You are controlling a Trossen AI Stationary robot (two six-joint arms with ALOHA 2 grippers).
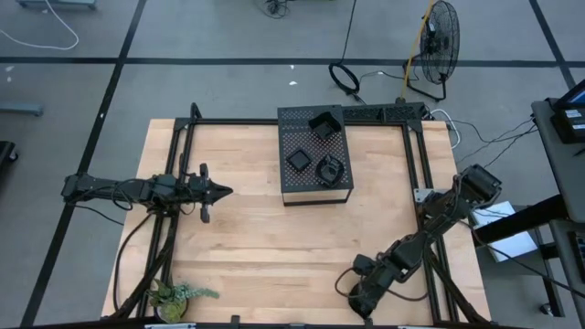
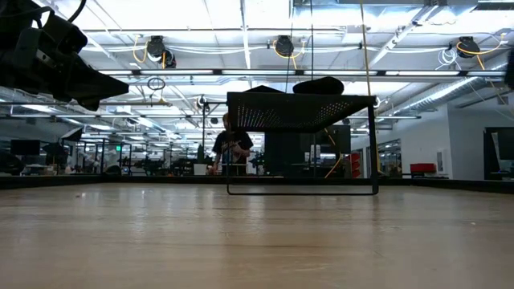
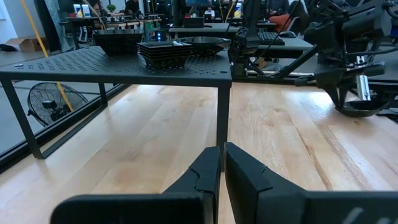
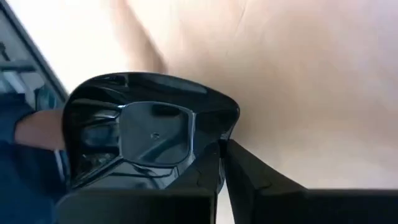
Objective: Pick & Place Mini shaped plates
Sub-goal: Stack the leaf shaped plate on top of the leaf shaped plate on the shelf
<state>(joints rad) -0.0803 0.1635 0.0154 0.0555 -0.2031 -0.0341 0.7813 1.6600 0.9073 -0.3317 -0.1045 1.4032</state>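
Tabletop (image 1: 274, 265): bare wood across the middle and near edge, open between the arms.
Perforated stand (image 1: 314, 155): at the far edge, centre.
Mini plates (image 1: 317, 146): three groups on the stand's top.
Left gripper (image 1: 224, 191): near the left edge, fingers pressed together, empty.
Right gripper (image 1: 359, 302): at the near edge, right of centre, clamped on a glossy black plate (image 4: 149, 140) by its rim.

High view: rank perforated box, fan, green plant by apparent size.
1. perforated box, clearly largest.
2. fan.
3. green plant.
Fan and plant look close, and the fan stands on the floor, so their order is unsure.
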